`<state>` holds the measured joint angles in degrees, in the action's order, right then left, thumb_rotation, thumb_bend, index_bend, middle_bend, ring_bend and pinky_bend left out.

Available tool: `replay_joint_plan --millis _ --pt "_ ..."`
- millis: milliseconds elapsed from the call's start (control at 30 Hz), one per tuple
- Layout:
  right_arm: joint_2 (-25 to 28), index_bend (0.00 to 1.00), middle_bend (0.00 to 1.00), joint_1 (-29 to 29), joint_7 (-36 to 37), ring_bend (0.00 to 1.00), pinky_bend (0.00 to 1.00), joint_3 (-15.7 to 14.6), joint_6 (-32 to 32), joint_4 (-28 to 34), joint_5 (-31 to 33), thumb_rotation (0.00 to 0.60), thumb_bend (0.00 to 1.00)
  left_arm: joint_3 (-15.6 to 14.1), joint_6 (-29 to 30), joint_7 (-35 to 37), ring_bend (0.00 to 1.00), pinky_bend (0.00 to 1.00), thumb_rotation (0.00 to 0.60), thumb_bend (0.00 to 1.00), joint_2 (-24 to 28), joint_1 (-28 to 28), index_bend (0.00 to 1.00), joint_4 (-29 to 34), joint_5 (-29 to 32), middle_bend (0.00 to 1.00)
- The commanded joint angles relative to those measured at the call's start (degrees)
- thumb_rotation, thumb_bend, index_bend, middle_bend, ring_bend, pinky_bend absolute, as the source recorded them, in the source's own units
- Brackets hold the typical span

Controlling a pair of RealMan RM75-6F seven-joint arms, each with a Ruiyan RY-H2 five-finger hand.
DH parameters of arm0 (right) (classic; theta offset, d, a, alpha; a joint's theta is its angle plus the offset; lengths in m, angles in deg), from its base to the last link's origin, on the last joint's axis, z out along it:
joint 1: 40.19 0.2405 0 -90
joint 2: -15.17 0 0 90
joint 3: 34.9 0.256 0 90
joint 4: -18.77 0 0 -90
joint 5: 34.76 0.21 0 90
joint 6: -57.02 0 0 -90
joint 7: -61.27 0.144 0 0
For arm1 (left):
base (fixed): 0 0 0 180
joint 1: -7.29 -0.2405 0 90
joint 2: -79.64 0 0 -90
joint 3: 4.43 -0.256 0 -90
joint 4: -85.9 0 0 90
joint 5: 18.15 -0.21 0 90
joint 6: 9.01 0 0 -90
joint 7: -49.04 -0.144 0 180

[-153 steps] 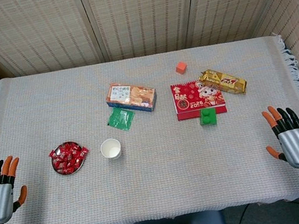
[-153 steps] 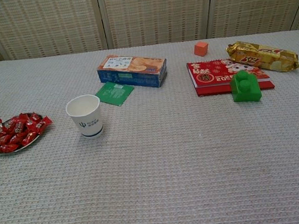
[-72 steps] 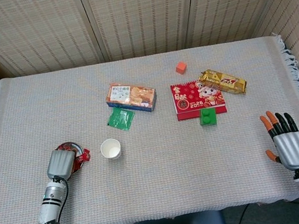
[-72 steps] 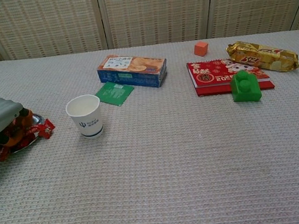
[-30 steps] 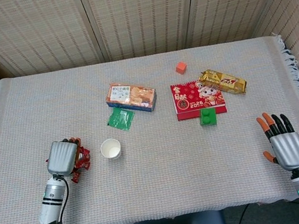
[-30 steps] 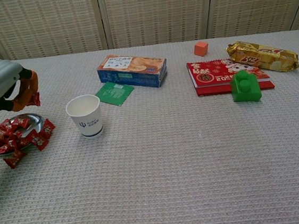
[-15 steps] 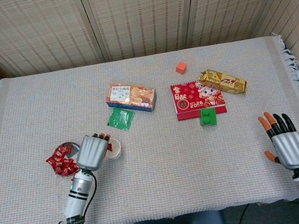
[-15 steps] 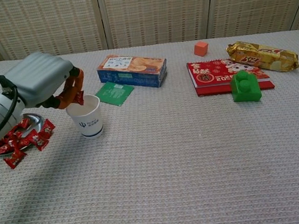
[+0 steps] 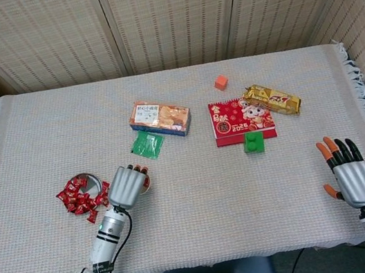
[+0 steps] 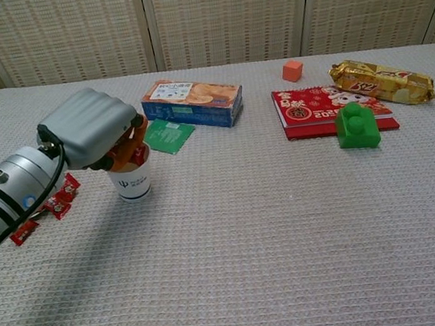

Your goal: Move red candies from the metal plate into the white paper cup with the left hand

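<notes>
Red candies (image 9: 79,194) lie heaped on and spilled around the metal plate (image 9: 92,180) at the near left of the counter (image 9: 199,196), just beside the white paper cup (image 10: 134,183). My left robot hand (image 9: 127,186) hangs directly over the cup's mouth, fingers (image 10: 127,154) curled downward into the opening. A candy sits between them: the palm hides the fingertips in the head view, but the chest view shows a red wrapper between the orange tips at the rim. I judge the wrapped sweets light, small and crinkly, their foil likely slick, so each is best pinched across its middle instead of by a twisted end. The cup looks light too and could tip under a careless nudge. My right robot hand (image 9: 347,172) hovers at the far right edge, fingers spread, holding nothing. A biscuit box (image 9: 159,118) and a green sachet (image 9: 147,144) lie beyond the cup.
</notes>
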<state>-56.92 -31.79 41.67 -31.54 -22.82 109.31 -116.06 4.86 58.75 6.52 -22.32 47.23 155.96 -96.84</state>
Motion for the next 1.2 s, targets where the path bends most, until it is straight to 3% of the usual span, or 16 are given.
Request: replay_joint_plan --millis 33,200,633,733,900,1000,1200 --pt "0.02 0.0 0.0 -0.02 0.01 0.0 0.0 -0.01 -0.02 0.04 -0.01 0.6 0.12 -0.21 -0.23 -0.04 0.54 0.93 0.6 0.62 0.31 0.1 0.46 0.01 -0.06 0.57" --pt "0.08 0.0 0.0 -0.01 -0.09 0.0 0.0 -0.06 0.07 0.15 -0.01 0.6 0.12 -0.07 -0.07 0.98 0.48 0.93 0.6 0.52 1.05 0.06 0.36 0.78 -0.08 0.49" --pt "-0.02 0.0 0.0 0.02 -0.32 0.0 0.0 -0.09 0.18 0.19 0.06 0.6 0.12 -0.76 1.07 2.6 0.45 0.95 0.6 0.46 4.42 -0.95 0.29 5.9 -0.85 0.43" --pt "0.01 0.0 0.0 0.01 -0.32 0.0 0.0 -0.14 0.2 0.28 0.03 0.6 0.12 -1.14 0.17 3.36 0.37 0.96 0.6 0.43 6.37 -1.56 0.22 8.84 0.11 0.35" --pt "-0.03 0.0 0.0 0.08 -0.52 0.0 0.0 -0.23 0.46 0.31 0.09 0.6 0.12 -1.37 -3.51 0.95 0.08 0.95 0.6 0.38 9.95 -1.62 0.08 12.55 4.05 0.06" --pt "-0.08 0.0 0.0 0.1 -0.71 0.0 0.0 -0.23 0.46 0.36 0.11 0.6 0.12 -1.53 -5.93 -1.04 0.02 0.94 0.6 0.37 11.33 -1.25 0.04 14.46 7.02 0.0" --pt "-0.08 0.0 0.0 0.06 -0.67 0.0 0.0 -0.19 0.35 0.36 0.16 0.6 0.12 -1.38 -8.08 -4.78 0.04 0.94 0.6 0.37 12.01 -0.3 0.04 15.67 11.68 0.0"
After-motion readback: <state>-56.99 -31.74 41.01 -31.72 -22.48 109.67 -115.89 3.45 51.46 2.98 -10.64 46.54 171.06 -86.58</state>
